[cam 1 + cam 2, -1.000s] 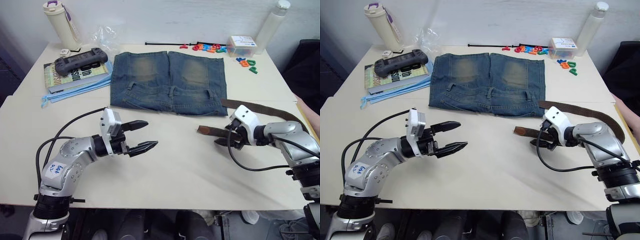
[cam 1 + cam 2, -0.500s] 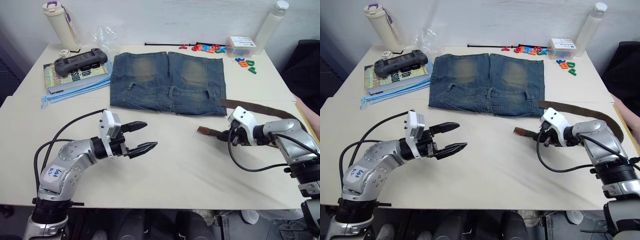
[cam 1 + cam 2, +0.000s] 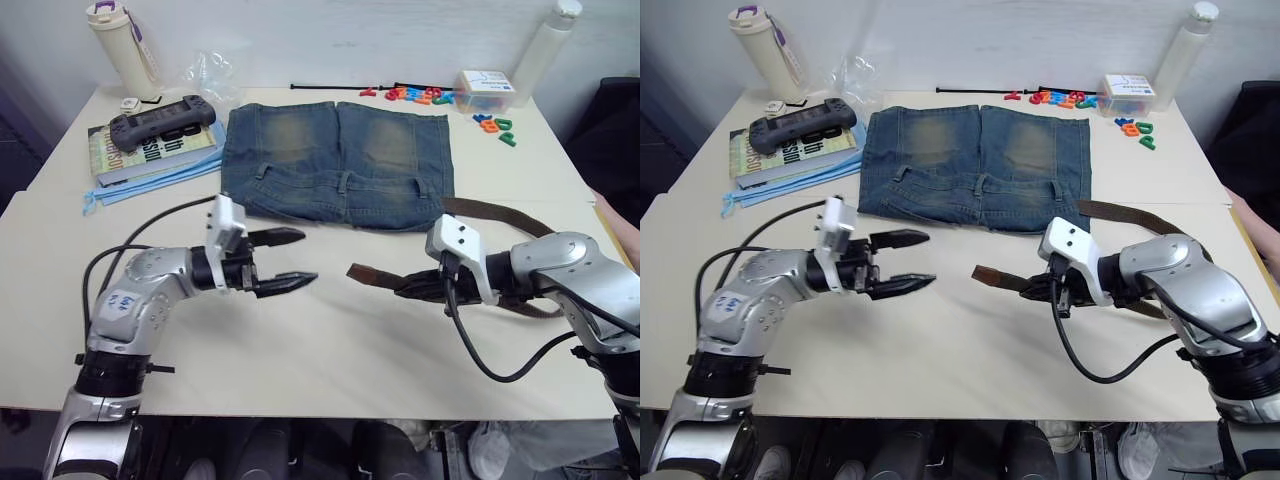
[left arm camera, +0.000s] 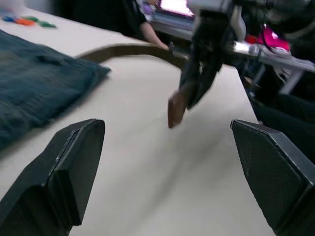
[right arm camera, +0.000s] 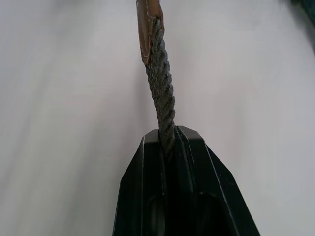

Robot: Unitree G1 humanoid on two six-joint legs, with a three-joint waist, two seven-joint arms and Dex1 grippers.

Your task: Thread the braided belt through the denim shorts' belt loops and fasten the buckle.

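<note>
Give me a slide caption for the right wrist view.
Right gripper shut on the braided belt, leather tip pointing away over the table.

Pale cream table (image 3: 330, 350), holding denim shorts (image 3: 338, 165) laid flat, braided belt (image 3: 500, 212) beside them, a book under a handheld game console, two bottles, coloured plastic letters (image 3: 420, 96) at far edge.

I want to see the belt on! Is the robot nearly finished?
Not nearly. The right gripper pinches the dark brown braided belt near its reddish leather tip, over the table. The left gripper waits open. No belt loop on the faded blue denim shorts is threaded yet; buckling comes last.
</note>
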